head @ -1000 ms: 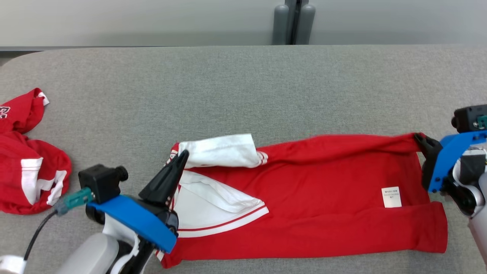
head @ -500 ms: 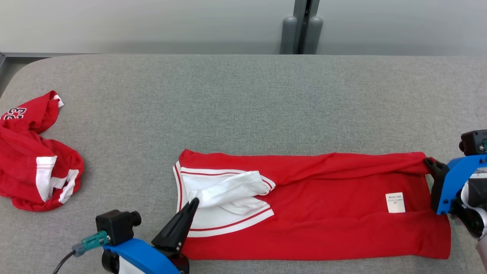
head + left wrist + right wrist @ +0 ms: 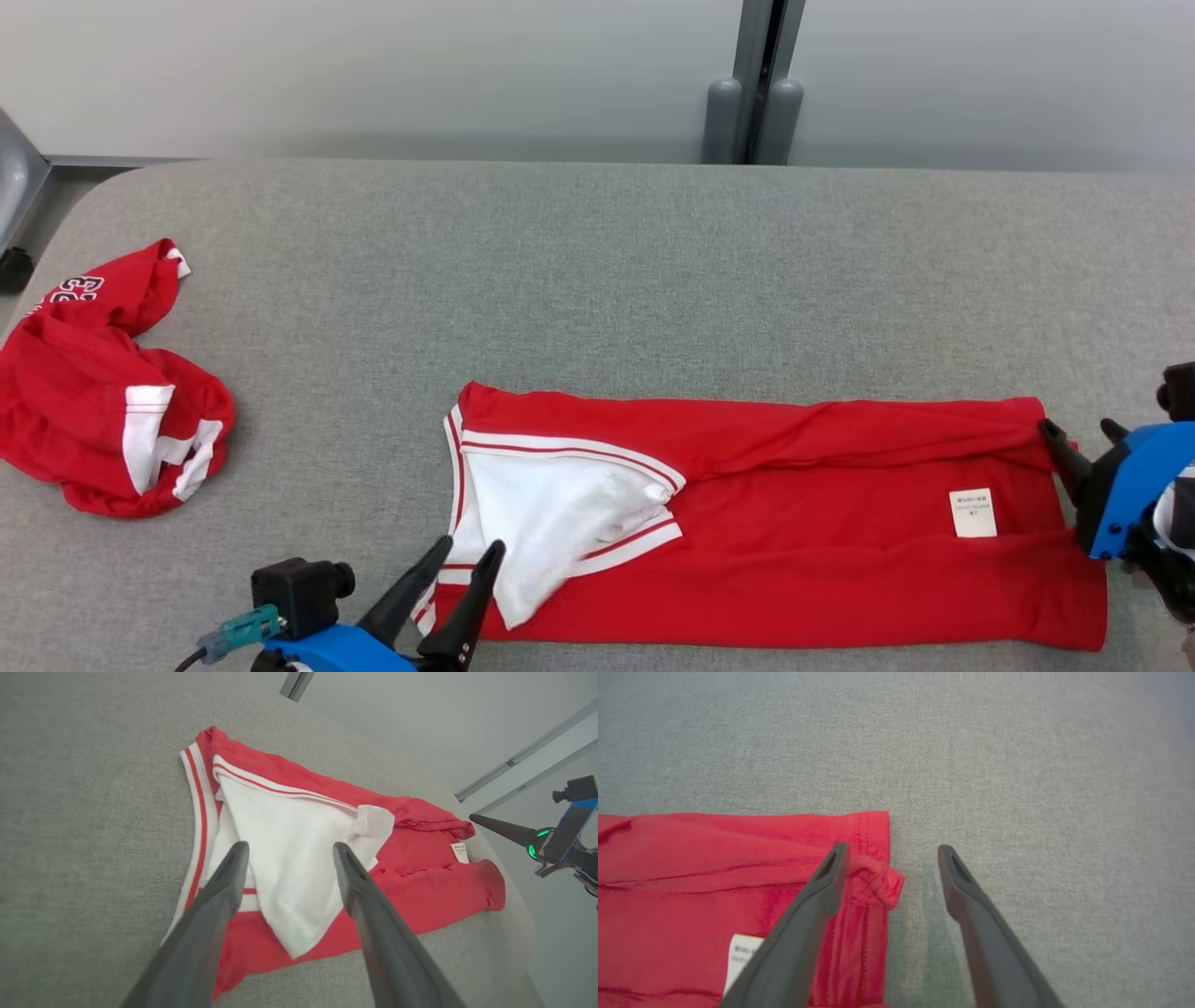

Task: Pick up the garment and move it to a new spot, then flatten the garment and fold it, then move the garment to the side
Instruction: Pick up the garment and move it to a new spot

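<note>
The counter [image 3: 597, 280] was covered in grey woven fabric, with a rounded corner at its far left. A second red jersey [image 3: 93, 411], with white stripes and white numerals, lay crumpled near the counter's left edge. Behind the counter stood a pale wall [image 3: 373, 75] with two grey cylindrical posts [image 3: 752, 121] side by side.

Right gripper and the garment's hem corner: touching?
Cannot tell. In the right wrist view the open right gripper straddles the garment corner; one finger overlaps it, contact unclear.

A grey fabric-covered table [image 3: 597, 280] stands before a pale wall [image 3: 373, 75] with a vertical post [image 3: 752, 117].
</note>
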